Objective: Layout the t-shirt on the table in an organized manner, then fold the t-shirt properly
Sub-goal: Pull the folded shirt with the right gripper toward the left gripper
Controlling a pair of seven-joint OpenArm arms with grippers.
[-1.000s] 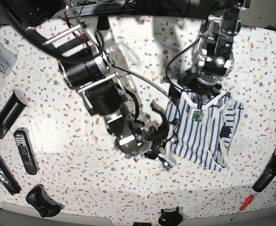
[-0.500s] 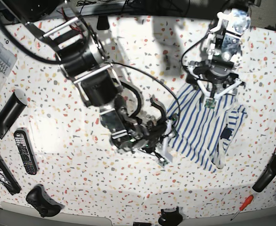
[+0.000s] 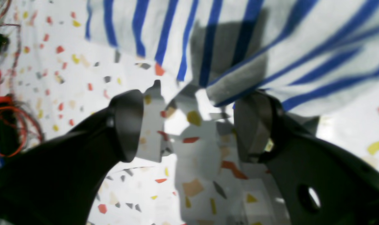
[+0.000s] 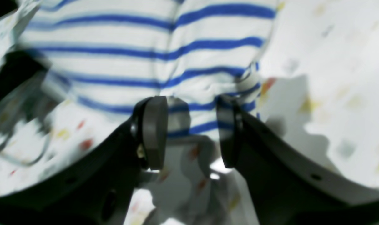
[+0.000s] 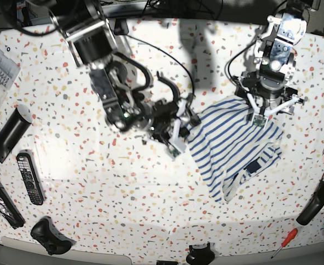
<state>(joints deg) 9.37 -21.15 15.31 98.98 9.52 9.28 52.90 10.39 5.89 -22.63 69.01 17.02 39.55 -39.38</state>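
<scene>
so, left wrist view: left gripper (image 3: 195,125) spread wide, jaws apart with bare table (image 3: 208,175) showing between them. the t-shirt (image 3: 270,47) lies just ahead of the tips; a folded hem edge rests against the inner tip of one pad, but nothing is pinched. cloth runs off the top of the frame, away from the gripper. red wires at the far edge, well apart.

right wrist view: right gripper (image 4: 191,131) jaws moderately apart, a tongue of striped t-shirt (image 4: 164,62) hanging down between the pads. cloth sits inside the gap, yet i cannot tell if the pads bear on it; no clear gap shows either side. stripes run crosswise to the jaws. view is blurred.

base view: t-shirt (image 5: 233,143) lies bunched on the table (image 5: 95,182), right of centre, long axis slanting from upper right down to lower left, dark neck label near its lower edge. left gripper (image 5: 264,113) sits at the upper end of the cloth, right gripper (image 5: 178,135) at its left edge; both are at the shirt, roughly equally near. judged: spreading turns on the two ends pulling apart along and across that slant. remotes (image 5: 29,176), a game controller (image 5: 48,234) and a screwdriver (image 5: 283,243) lie well apart from the shirt; the space left of the shirt looks unobstructed.
</scene>
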